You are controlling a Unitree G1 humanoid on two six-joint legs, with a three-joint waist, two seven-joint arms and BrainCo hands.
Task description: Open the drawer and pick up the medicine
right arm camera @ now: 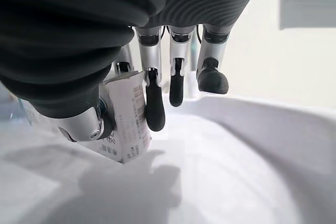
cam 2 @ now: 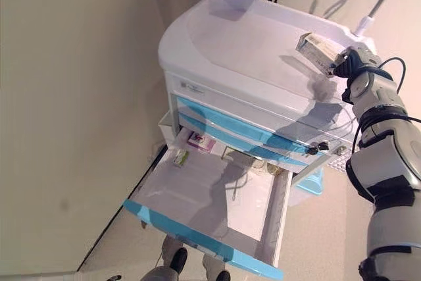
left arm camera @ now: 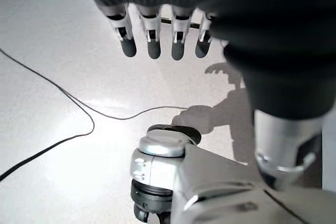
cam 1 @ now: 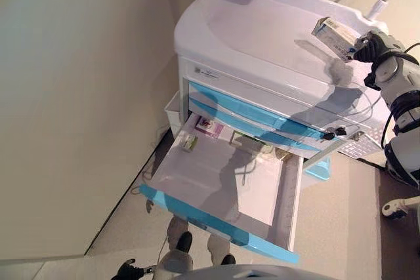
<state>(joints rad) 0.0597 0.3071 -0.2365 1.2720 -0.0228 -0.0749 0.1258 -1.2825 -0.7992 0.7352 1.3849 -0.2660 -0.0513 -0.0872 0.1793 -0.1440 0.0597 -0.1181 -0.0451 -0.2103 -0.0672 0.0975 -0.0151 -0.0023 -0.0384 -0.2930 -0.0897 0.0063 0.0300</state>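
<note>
Your right hand (cam 2: 352,64) pinched the medicine box (cam 2: 318,52) between thumb and fingers, holding it above the white cart top (cam 2: 243,44). The lowest drawer (cam 1: 223,188) stood pulled out, with two small packets (cam 1: 209,125) at its back. Your left hand (left arm camera: 157,30) hung over the floor, fingers relaxed and holding nothing.

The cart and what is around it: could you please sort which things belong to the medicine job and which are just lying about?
Job: open drawer; medicine box pinched in right hand above cart top.
Lying about: purple packet and small green item in the drawer; left hand, idle.
</note>
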